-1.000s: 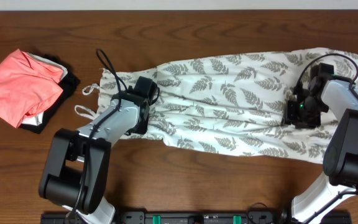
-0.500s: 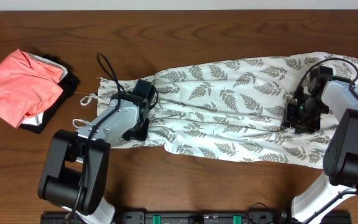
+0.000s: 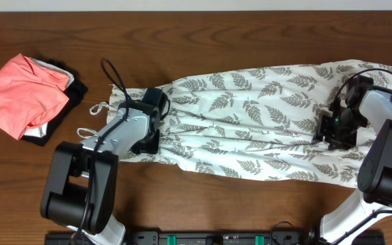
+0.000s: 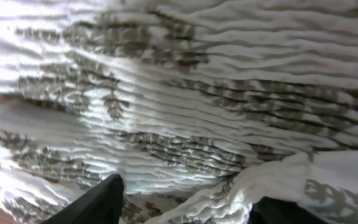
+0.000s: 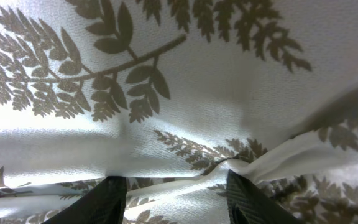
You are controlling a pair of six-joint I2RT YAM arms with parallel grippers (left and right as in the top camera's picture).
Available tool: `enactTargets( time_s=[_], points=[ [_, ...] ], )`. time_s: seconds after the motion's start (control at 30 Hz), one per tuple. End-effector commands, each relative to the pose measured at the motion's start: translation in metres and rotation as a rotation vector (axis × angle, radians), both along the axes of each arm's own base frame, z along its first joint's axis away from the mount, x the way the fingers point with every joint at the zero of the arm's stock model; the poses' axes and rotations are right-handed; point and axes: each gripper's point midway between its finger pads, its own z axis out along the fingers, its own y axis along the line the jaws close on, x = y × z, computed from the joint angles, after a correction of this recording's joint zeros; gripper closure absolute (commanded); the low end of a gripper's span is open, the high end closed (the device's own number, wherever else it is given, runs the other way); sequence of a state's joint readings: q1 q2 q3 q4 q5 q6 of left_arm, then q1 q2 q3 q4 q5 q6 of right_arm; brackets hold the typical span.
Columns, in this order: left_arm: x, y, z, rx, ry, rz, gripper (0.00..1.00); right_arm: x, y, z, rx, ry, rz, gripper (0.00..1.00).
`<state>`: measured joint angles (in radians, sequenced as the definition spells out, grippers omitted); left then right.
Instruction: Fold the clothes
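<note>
The dark wooden table [image 3: 250,34] carries the fern-print dress [image 3: 250,129] across its middle, lying lengthways from left to right. The strap end is at the left and the wide skirt hem is by the table's right edge, with creases running along its length.

The left arm [image 3: 118,139] reaches up from the near edge and leans right, its wrist bent down onto the gathered bodice. The right arm [image 3: 386,116] rises along the right side and curls inward, its head lying on the skirt near the hem.

Well apart at the far left, a crumpled coral-pink garment [image 3: 22,95] lies on top of a black garment [image 3: 77,92].

From above, both sets of fingers are hidden under the wrists. The wrist cameras show them.

The left gripper [image 4: 188,208] has its fingers [image 4: 101,202] spread apart, their tips down in the ribbed, smocked cloth. A raised fold lies between them, nearer the right-hand finger.

The right gripper [image 5: 179,199] is likewise spread, its fingers [image 5: 107,199] set on smooth leaf-printed fabric. A thin ridge of cloth runs in from the right toward the gap. I cannot tell whether either ridge is being squeezed.

The thin straps [image 3: 94,109] trail off the bodice onto bare wood, and only the overhead view shows them.
</note>
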<state>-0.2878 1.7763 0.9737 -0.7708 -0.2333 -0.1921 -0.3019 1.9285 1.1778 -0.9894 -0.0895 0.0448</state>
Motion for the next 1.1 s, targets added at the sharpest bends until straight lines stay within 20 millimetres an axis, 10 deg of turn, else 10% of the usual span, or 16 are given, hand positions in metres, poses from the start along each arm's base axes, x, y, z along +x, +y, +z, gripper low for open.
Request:
enactTargets(
  time_s=[0.0,0.57,1.07],
  points=[
    [-0.045,0.024,-0.033,0.067,0.170,0.053,0.37,-0.018,-0.005,-0.020,-0.022,0.080,-0.013,0.48],
    [-0.032,0.026,-0.028,0.081,0.109,0.045,0.38,0.000,-0.008,-0.010,-0.016,0.031,-0.017,0.44],
    [0.007,0.016,0.032,0.004,-0.167,0.024,0.33,0.061,-0.021,0.053,-0.024,-0.124,0.025,0.44]
  ],
)
